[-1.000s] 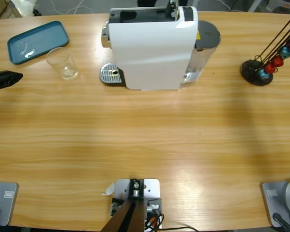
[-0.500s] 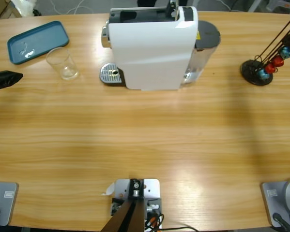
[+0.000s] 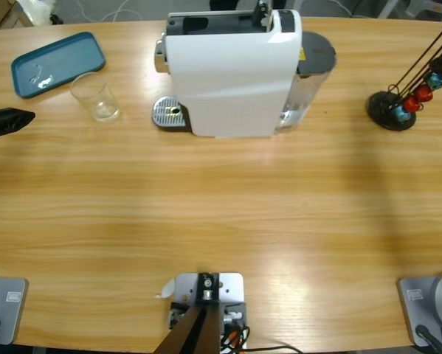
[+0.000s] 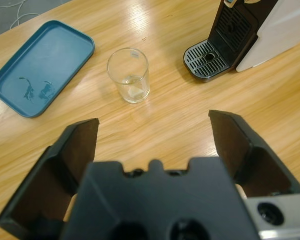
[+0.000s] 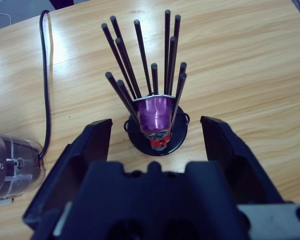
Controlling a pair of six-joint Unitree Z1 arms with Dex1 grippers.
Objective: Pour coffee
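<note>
A small clear glass tumbler (image 3: 95, 97) stands upright on the table between the blue tray (image 3: 57, 62) and the white coffee machine (image 3: 232, 74). The coffee is out of view; the tumbler (image 4: 128, 75) looks clear to its bottom. My left gripper (image 4: 155, 122) is open and empty, pointing at the tumbler from a short distance; its black tip (image 3: 8, 121) shows at the left edge of the high view. My right gripper (image 5: 158, 125) is open, with a capsule rack (image 5: 157, 131) ahead of it holding a purple capsule (image 5: 157, 111).
The machine's metal drip grate (image 3: 169, 113) lies right of the tumbler. The black capsule rack (image 3: 392, 110) with red and blue capsules stands at the far right. A black cable (image 5: 45, 80) runs beside the machine's water tank (image 5: 12, 165).
</note>
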